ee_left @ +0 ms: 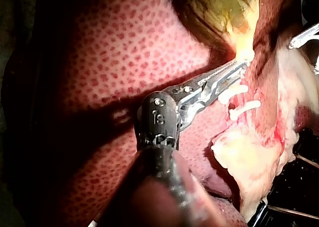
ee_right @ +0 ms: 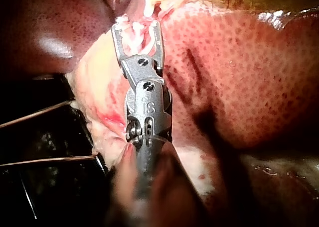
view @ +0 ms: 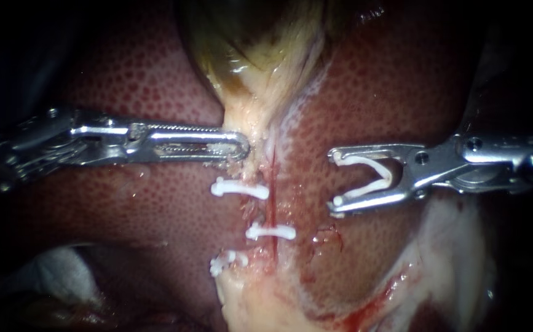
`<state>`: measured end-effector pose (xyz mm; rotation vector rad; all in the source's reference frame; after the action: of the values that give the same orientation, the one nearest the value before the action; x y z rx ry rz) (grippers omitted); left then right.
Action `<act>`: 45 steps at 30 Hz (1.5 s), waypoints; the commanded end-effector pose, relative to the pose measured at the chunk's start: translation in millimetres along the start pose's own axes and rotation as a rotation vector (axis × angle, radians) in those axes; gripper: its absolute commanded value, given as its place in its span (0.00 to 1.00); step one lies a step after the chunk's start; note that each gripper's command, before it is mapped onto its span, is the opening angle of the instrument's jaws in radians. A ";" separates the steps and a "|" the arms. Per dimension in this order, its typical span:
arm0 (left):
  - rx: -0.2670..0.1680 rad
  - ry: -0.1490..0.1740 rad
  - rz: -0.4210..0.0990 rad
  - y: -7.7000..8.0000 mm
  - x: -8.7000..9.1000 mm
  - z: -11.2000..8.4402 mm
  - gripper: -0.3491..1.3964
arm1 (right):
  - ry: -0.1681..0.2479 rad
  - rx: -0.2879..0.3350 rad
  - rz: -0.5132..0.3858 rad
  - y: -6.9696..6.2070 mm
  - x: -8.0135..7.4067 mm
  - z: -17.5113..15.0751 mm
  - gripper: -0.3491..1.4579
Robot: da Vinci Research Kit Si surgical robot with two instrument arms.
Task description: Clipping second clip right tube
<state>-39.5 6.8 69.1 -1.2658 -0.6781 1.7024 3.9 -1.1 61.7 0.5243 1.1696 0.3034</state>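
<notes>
The mottled red liver [view: 125, 80] is seen as the bed on which all else is borne. The gallbladder [view: 260, 37] is laid upon it, and a pale strip of tissue [view: 260, 104] with a red tube [view: 272, 203] is carried down its middle. In the right wrist view a dark surface [ee_right: 40, 187] is seen beneath its edge.

Speckled red liver [view: 155, 80], greenish gallbladder [view: 254, 37]

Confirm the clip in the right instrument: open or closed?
Open: the clip spreads in a V between the jaws of the right instrument.
</notes>
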 end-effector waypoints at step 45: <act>0.026 0.073 -0.006 0.6 6.1 -9.9 0.00 | -0.083 0.020 0.129 2.9 -10.2 13.8 0.47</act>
<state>-31.0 11.2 62.5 -1.2999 -0.6149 1.6452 13.6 -7.1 75.9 0.6367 1.0585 0.3813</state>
